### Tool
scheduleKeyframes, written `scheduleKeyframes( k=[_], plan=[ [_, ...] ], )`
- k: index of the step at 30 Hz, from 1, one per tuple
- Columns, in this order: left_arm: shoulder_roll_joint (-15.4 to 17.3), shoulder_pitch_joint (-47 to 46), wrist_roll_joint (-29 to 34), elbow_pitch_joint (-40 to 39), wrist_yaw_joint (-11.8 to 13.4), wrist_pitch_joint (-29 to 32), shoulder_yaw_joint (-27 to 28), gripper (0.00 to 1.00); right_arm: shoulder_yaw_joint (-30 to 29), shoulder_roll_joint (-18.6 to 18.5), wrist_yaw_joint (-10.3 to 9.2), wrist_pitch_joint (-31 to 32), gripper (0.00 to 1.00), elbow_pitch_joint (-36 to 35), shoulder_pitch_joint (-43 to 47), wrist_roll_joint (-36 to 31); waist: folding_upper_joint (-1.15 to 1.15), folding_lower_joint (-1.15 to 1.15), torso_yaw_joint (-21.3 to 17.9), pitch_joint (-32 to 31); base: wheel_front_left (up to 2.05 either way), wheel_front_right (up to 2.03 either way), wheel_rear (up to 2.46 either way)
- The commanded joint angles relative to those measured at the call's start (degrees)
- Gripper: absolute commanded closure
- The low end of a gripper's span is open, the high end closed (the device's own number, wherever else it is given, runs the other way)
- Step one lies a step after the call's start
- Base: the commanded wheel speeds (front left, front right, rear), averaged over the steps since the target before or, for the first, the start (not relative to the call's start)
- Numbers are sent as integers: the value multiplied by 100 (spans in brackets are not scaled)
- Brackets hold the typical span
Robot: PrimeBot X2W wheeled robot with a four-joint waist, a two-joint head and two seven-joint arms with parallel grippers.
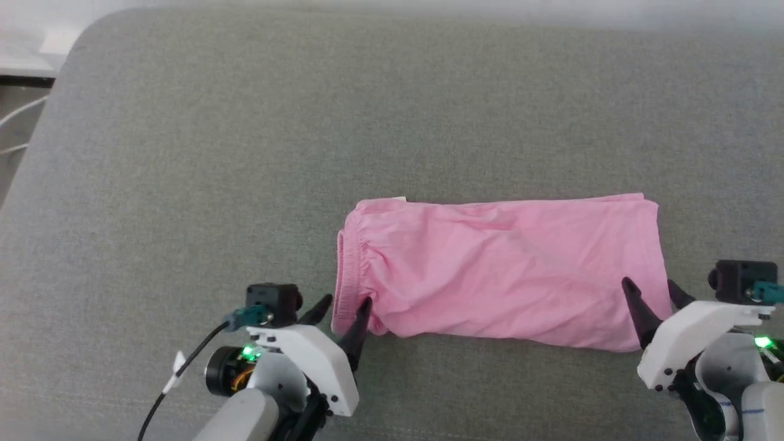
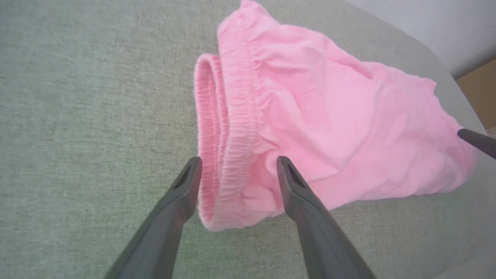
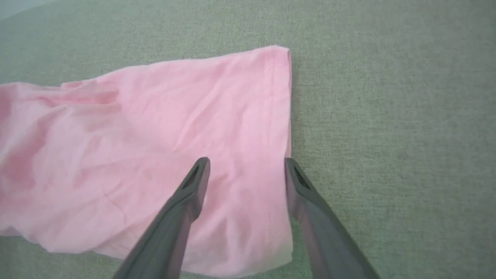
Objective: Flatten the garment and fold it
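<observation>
Cloth first: your garment (image 1: pixel 496 269) is thin, soft pink fabric, lightly wrinkled. It lies as a long band across the grey-green woven cushion (image 1: pixel 245 153), right of centre in the head view.

Its gathered elastic waistband (image 1: pixel 344 269) forms the left end, and a small white tag (image 1: pixel 399 198) peeks out at the far left corner. The stitched hem (image 1: pixel 655 245) forms the straight right end.

Your left gripper (image 1: pixel 347 300) stands with its 2 dark tapered fingers spread apart, astride the near corner of the waistband and clamped on nothing. Your right gripper (image 1: pixel 649 283) is likewise spread, astride the near corner of the hem.

The left wrist view gives you what the head view does not: the waistband's ribbed double layers seen end-on, and the cloth rumpled and puffed behind them. The right wrist view shows you the hem's stitch line and flatter cloth. Whether any fingertip touches fabric, you cannot tell.
</observation>
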Motion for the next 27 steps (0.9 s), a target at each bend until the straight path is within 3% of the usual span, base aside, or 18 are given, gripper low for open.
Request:
scheduleKeyframes(
  k=[1,12,20,27],
  plan=[
    [29,82,23,-71,-43,-198,83,0,-22,11,-5,-147,0,-78,98,35,0,0,1,-133,0,0,0],
    [64,-77,711,-35,97,-2394,829,0,-197,11,-5,-1171,0,-161,-8,48,0,0,2,-238,0,0,0],
    [-463,-365,1757,-233,-328,-2492,1821,0,-367,11,-5,-1321,0,455,-399,107,0,0,46,-169,0,0,0],
    [-851,-262,2478,-118,-724,-2494,2458,0,-580,11,-5,-1011,0,1534,-1081,141,0,0,-7,-117,0,0,0]
  ],
)
